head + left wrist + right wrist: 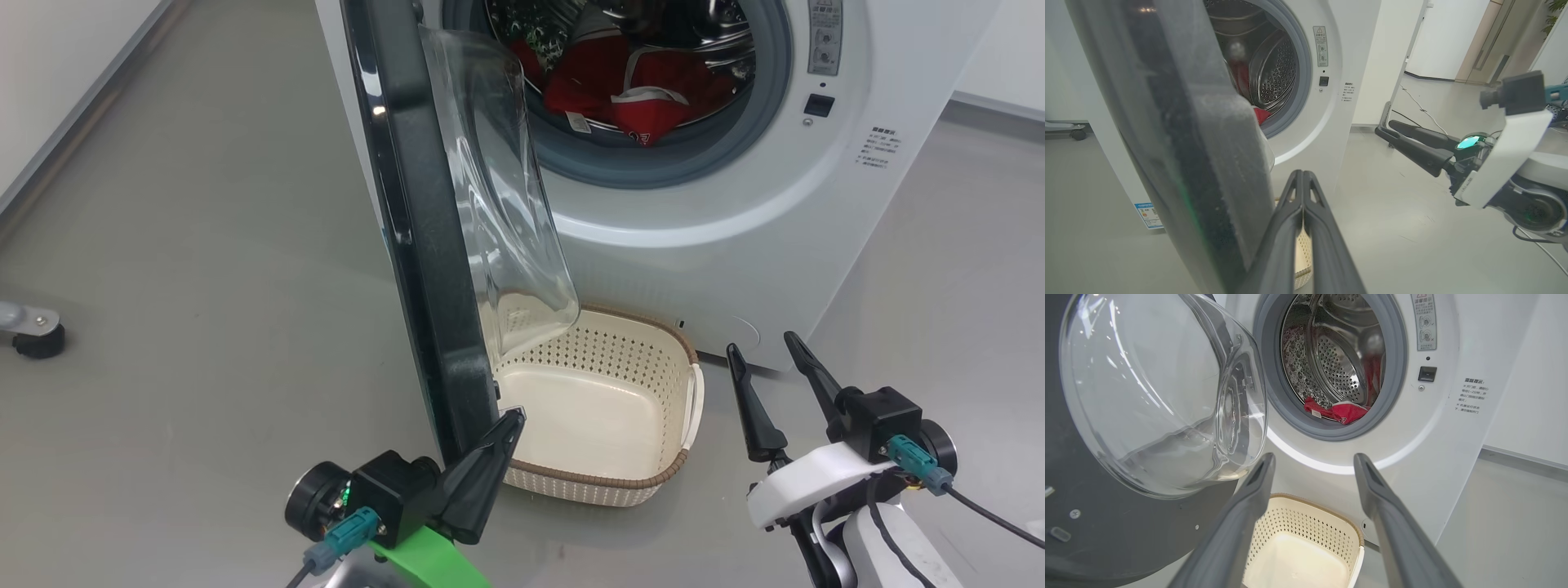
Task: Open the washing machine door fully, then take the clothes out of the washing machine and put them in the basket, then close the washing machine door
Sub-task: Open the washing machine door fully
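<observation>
The left gripper [512, 420], fingers pressed together, points at the lower edge of the open door [416, 245]. The basket [589, 478] sits on the floor below the washing machine [735, 245], whose drum holds the red clothes [645, 90]. The right gripper [761, 343] hovers beside it, fingers apart.

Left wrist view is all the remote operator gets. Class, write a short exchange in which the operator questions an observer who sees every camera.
Operator: Is the basket empty?
Observer: Yes, the basket holds nothing. It stands on the floor in front of the washing machine.
Operator: The door hides most of the opening. Where do the clothes lie?
Observer: The red clothes are heaped at the front lip of the drum.
</observation>
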